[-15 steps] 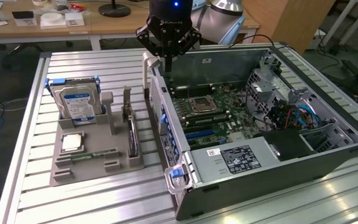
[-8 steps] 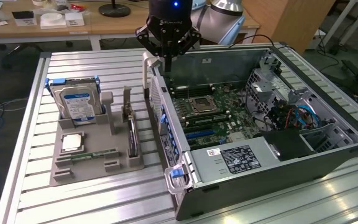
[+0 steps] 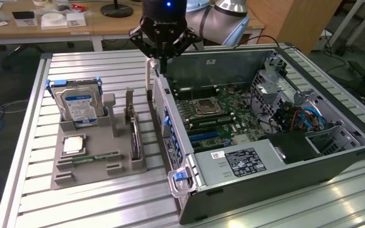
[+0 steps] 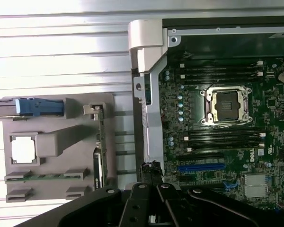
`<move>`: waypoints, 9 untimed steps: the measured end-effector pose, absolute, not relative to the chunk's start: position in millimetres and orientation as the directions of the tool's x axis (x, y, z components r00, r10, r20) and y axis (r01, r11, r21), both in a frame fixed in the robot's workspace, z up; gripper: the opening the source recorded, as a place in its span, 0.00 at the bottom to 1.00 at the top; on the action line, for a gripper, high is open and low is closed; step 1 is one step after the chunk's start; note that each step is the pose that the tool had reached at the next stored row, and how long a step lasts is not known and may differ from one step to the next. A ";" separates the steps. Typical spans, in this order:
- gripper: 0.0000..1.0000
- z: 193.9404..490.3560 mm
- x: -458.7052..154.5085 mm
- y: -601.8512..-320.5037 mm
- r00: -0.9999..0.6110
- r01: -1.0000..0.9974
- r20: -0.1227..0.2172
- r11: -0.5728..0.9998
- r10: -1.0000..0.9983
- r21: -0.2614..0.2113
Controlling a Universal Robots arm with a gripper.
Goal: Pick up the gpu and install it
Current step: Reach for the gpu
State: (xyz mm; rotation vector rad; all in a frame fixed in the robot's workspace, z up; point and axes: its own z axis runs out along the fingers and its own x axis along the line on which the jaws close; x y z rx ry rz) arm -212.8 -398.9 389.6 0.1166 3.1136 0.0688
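Gripper hung closed and empty, apart from the gpu, which stood on edge in the grey tray, in the slot nearest the computer case; the fingertips hovered over that case's rear wall. For a clean pick, you needed jaws parted wide, squared across the card's thin edge, and lowered straight.

Thin, flat, black gpu, standing on its long edge in a slot along the right side of the grey holder, left of centre in the exterior view. Runs lengthwise from mid-height down toward the lower part of the frame, with the pale metal bracket upright at the upper end. From the wrist view, gpu seen edge-on as a narrow, greenish-dark strip.
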 end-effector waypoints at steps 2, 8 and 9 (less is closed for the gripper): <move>0.11 389.4 -218.1 -398.8 -0.997 0.074 -0.023 0.996 0.075 0.045; 0.11 389.0 -234.0 -398.9 -0.997 0.074 -0.023 0.996 0.075 0.045; 0.11 389.0 -236.6 -398.8 -0.997 0.074 -0.023 0.996 0.075 0.045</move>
